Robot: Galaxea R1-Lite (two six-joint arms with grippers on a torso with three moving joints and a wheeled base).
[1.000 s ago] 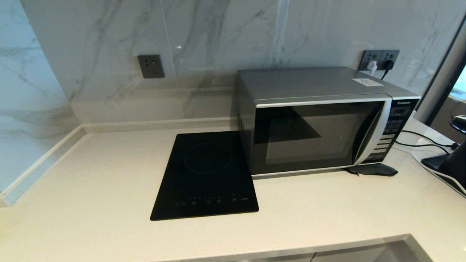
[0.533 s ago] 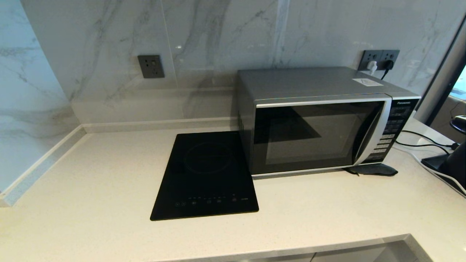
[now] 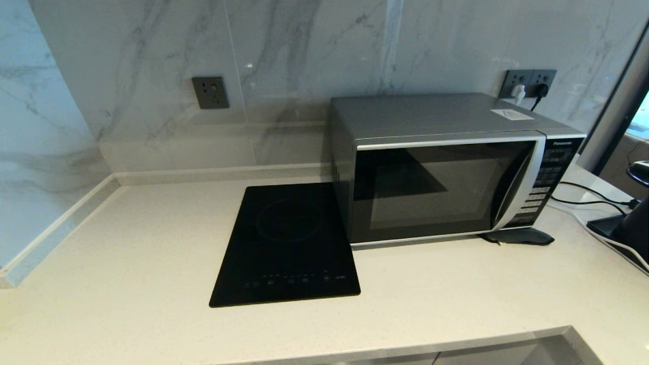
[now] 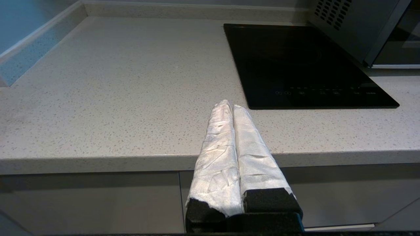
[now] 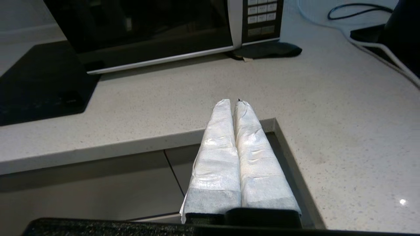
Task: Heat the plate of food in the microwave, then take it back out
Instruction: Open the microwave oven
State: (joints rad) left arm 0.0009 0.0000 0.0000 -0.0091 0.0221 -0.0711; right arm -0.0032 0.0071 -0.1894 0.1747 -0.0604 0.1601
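- the boxy silver panasonic microwave (image 3: 446, 167) with the dark glass door sits at about 2 o'clock on the speckled cream stone desk (image 3: 127, 243), door shut, backed up to the grey-veined marble wall (image 3: 304, 50). probably parked there so its cord reaches the dark wall sockets (image 3: 530, 81) right behind it
- flat black glass induction hob (image 3: 286, 248) lies flush against the microwave's left side, around 12 o'clock
- the plate of food isn't in any view. can't tell if it's inside either, the door glass is too dark to see through
- left end effector (image 4: 229, 109): white-wrapped fingers clenched together, nothing between them, hanging just off the front edge of the desk at about 7 o'clock. looks parked to me
- right end effector (image 5: 234, 106): also clenched on nothing, over the desk's front edge near the corner notch at about 5 o'clock, pointed toward the microwave's black button panel (image 5: 261, 16). my guess is it's the arm that goes for the curved silver handle (image 3: 517, 182) to open the door
- head view shows the whole layout but neither arm. only the wrist views show the end effectors
- right wrist view gets a closer look at the flat dark pad (image 5: 265, 50) tucked under the microwave's front right corner, plus the black and white cables (image 5: 357, 13) at 3 o'clock. left wrist view shows the vent holes (image 4: 331, 11) on the microwave's side
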